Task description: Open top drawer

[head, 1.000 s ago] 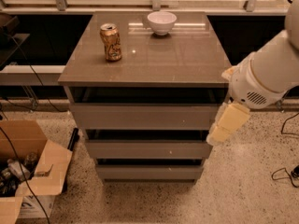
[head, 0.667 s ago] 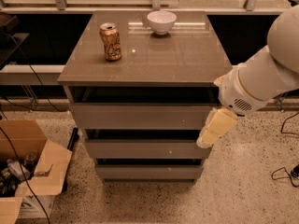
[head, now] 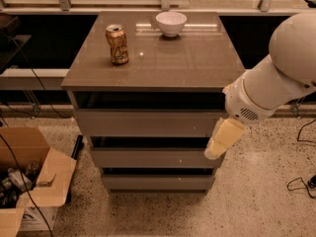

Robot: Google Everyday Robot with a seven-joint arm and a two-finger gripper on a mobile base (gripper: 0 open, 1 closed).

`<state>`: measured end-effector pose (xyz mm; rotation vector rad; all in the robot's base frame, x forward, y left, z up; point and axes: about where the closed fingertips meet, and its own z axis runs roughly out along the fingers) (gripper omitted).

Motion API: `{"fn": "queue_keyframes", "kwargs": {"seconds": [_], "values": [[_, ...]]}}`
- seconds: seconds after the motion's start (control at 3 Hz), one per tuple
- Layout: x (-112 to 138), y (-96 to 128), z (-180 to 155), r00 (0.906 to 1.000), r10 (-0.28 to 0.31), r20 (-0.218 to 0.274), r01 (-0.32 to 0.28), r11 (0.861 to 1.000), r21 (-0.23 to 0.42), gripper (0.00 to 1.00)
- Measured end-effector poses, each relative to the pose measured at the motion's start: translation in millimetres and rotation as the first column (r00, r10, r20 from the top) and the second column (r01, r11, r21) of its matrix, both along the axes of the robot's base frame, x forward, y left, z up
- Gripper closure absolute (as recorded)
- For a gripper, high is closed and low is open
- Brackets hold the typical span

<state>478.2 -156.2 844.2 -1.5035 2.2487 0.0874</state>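
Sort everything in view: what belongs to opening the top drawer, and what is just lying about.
Belongs to the job: top drawer; gripper, at the drawer fronts' right end, beside the top drawer.
Lying about: soda can and white bowl on the cabinet top; cardboard box on the floor.

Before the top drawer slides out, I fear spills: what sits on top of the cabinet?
A drinks can and a white bowl stand apart on the cabinet top. What the can holds is hidden. The tool hangs at the right, its tip beside the top drawer.
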Motion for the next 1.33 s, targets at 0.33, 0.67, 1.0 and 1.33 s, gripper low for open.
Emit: {"fn": "queue_keyframes", "kwargs": {"seconds": [0.33, 0.67, 1.0, 1.33], "values": [[14.0, 12.2, -45.8, 0.9999, 0.009, -0.010, -0.009, 1.000, -0.007, 0.00], [28.0, 21.2, -76.7, 0.9998, 0.020, -0.008, -0.020, 1.000, -0.002, 0.00], [51.5, 27.6, -99.5, 0.9996, 0.024, 0.015, -0.024, 1.000, 0.017, 0.00], [83.8, 28.3, -120.3, 0.9992, 0.020, 0.035, -0.021, 0.999, 0.034, 0.00]]}}
